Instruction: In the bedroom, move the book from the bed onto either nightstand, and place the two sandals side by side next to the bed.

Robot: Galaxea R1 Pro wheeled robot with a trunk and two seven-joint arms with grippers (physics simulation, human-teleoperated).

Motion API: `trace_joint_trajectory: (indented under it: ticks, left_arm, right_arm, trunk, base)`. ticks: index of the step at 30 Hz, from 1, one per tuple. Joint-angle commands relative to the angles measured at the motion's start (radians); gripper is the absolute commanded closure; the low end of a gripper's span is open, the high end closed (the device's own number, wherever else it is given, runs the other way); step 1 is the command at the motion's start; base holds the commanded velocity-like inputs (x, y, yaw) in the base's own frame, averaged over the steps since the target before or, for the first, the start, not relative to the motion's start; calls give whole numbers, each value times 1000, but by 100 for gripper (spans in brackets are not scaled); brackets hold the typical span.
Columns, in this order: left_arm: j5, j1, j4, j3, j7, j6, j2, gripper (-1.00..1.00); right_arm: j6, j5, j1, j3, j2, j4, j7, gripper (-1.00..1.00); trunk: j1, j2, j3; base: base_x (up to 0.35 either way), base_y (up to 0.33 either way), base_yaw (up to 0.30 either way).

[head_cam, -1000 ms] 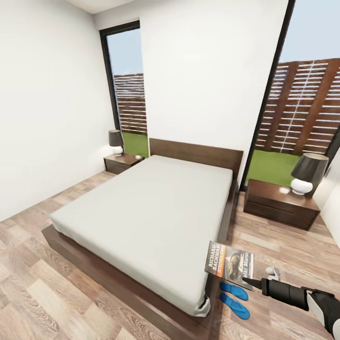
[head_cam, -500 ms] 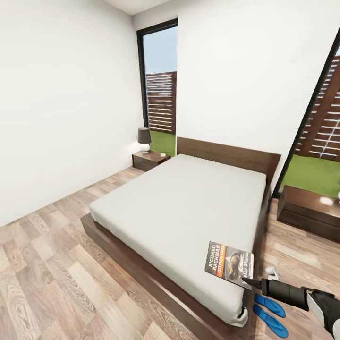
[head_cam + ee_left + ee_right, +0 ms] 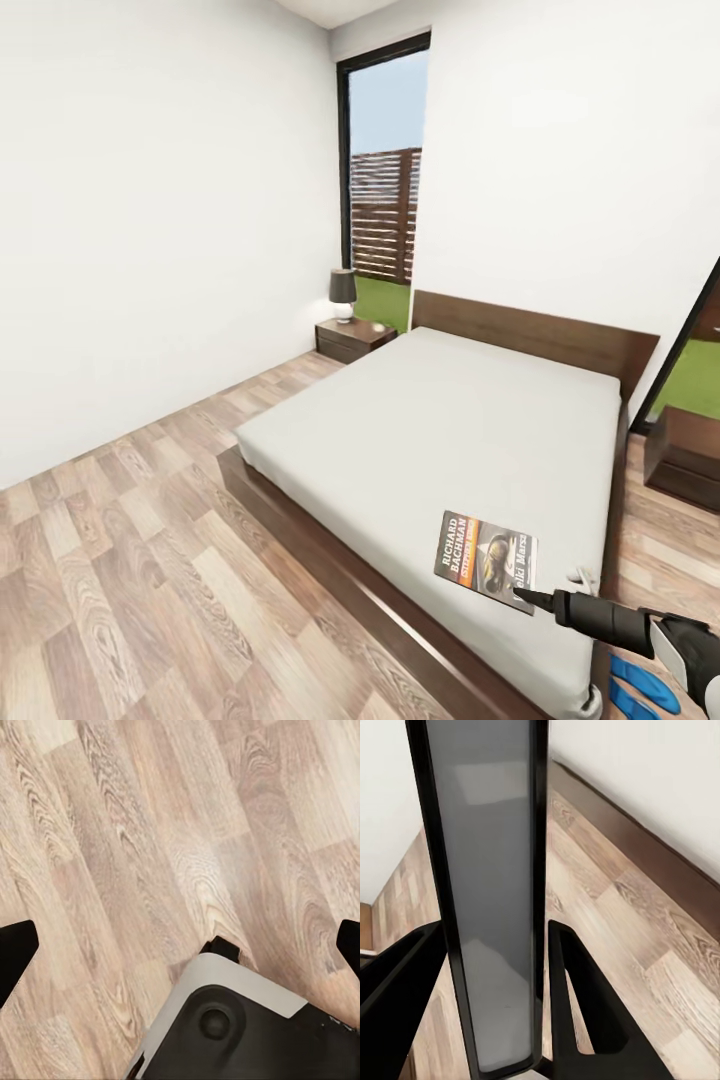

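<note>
My right gripper is shut on the lower corner of the book, a thin paperback with a dark cover and an orange band, held in the air in front of the bed's near right corner. In the right wrist view the book stands edge-on between the two black fingers. Two blue sandals lie side by side on the floor beside the bed's foot, partly behind my right arm. One nightstand stands left of the headboard, the other right of it. My left gripper hangs open over bare floor.
A black-shaded lamp stands on the far nightstand. Tall windows flank the headboard. Wood floor stretches wide to the left of the bed as far as the white wall. The robot's base shows under the left gripper.
The whole picture has slid right, so the camera has turned left. The book and right gripper keep their place in the picture; the sandals have slid towards the bottom right corner.
</note>
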Motion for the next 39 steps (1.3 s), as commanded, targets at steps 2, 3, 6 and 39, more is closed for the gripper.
trace_joint_trajectory:
  ticks: [2,3,6,39]
  left_arm:
    - [7,-1,1,1,-9,-3,0,-100]
    - [7,-1,1,1,-12,-3,0,-100]
    - [7,-1,1,1,-17,-2,0,-100]
    - [18,-2,-2,9,-71,-4,8,-100]
  right_arm:
    - [10,1,-1,-9,0,-1,5,100]
    - [10,1,-1,-9,0,-1,5,100]
    - [10,1,-1,-9,0,-1,5,100]
    - [10,5,-1,-8,8,0,4,100]
  trunk:
    - [1,-2,-2]
    - [1,-2,-2]
    - [1,-2,-1]
    - [1,-2,6]
  base:
    - [116,350,19]
    - [119,350,13]
    - [123,350,8]
    - [146,350,15]
